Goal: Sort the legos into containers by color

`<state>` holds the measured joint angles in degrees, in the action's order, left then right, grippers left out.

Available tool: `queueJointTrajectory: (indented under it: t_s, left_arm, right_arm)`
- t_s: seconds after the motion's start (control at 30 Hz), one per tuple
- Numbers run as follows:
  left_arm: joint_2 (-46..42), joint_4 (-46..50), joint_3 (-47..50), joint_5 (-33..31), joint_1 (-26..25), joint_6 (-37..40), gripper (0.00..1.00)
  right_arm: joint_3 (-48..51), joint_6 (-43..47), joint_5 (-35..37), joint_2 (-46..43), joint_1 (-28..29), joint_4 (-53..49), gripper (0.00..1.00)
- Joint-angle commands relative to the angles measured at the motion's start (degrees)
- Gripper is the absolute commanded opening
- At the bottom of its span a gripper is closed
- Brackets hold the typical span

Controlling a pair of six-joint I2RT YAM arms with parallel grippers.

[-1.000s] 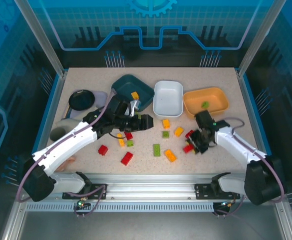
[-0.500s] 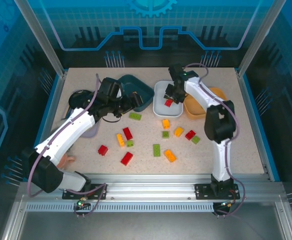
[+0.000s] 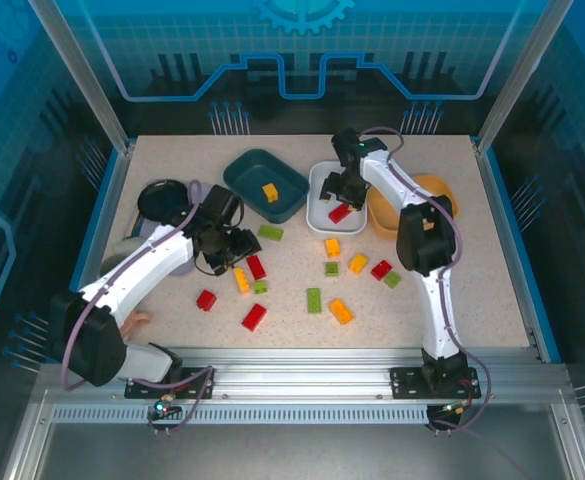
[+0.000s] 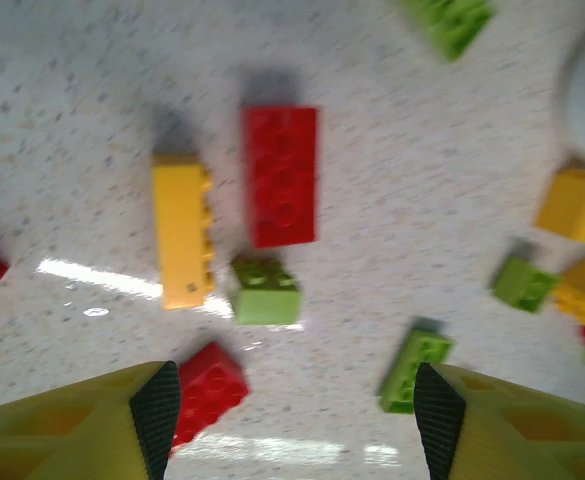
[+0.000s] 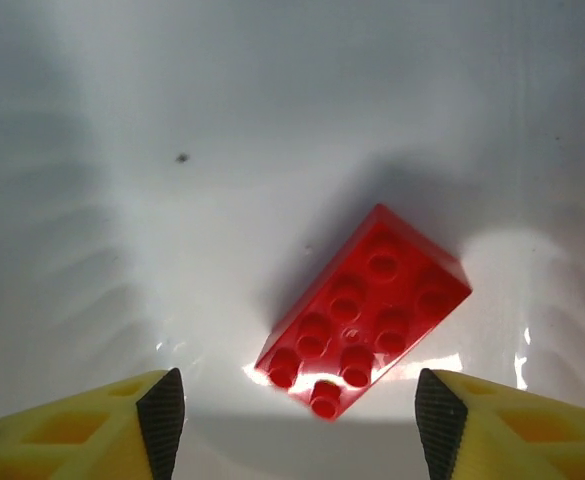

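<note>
Right wrist view: right gripper (image 5: 292,420), spread open, over a red brick (image 5: 364,310) lying loose in the white tray (image 5: 122,120). Left gripper (image 4: 297,410), open and empty, hovers over scattered bricks (image 4: 282,175). Teal tray (image 3: 247,172) holds one yellow brick (image 3: 270,191); roughly a dozen lie unsorted on the table (image 3: 452,320), so sorting seems barely begun.

Bright overhead light, glare, blurred close-ups
</note>
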<state>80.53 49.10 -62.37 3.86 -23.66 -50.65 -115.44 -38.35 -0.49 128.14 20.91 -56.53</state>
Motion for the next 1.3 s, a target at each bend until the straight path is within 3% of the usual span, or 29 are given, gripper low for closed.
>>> queueJointTrajectory:
  t_s: [0.0, 0.1, 0.2, 0.4, 0.77, 0.97, 1.1, 1.27]
  left_arm:
    - [3.8, -0.6, 2.0, 1.4, 0.6, -1.6, 0.64]
    - [7.9, -3.2, 2.6, 2.1, 0.7, -2.0, 0.6]
    - [10.6, -4.2, 3.6, 1.0, 1.0, -2.5, 0.57]
    - [13.6, -4.0, 4.1, -1.1, 1.2, -1.9, 0.53]
    - [17.5, -5.5, 5.1, -2.8, 1.2, -1.2, 0.4]
    - [13.1, -2.6, 3.3, -7.4, 0.9, -1.5, 0.26]
    - [9.9, -0.5, -3.6, -9.2, 1.5, -0.1, 0.25]
    - [17.4, -1.0, -17.5, -8.9, 3.6, 1.9, 0.25]
  right_arm:
    - [11.7, 6.5, -2.9, -16.3, 3.5, 10.0, 0.64]
    - [26.0, 11.0, -7.1, -28.2, 6.1, 20.5, 0.65]
    - [36.4, 11.8, -11.0, -35.8, 7.5, 24.8, 0.65]
    - [46.7, 9.7, -14.3, -43.4, 8.5, 26.4, 0.65]
    - [47.9, 8.6, -15.0, -44.3, 8.6, 26.5, 0.65]
    - [46.5, 8.5, -14.4, -45.1, 8.6, 25.8, 0.64]
    - [47.2, 5.2, -13.6, -47.6, 6.9, 28.5, 0.64]
    - [49.7, 1.9, -13.8, -47.8, 4.8, 38.6, 0.67]
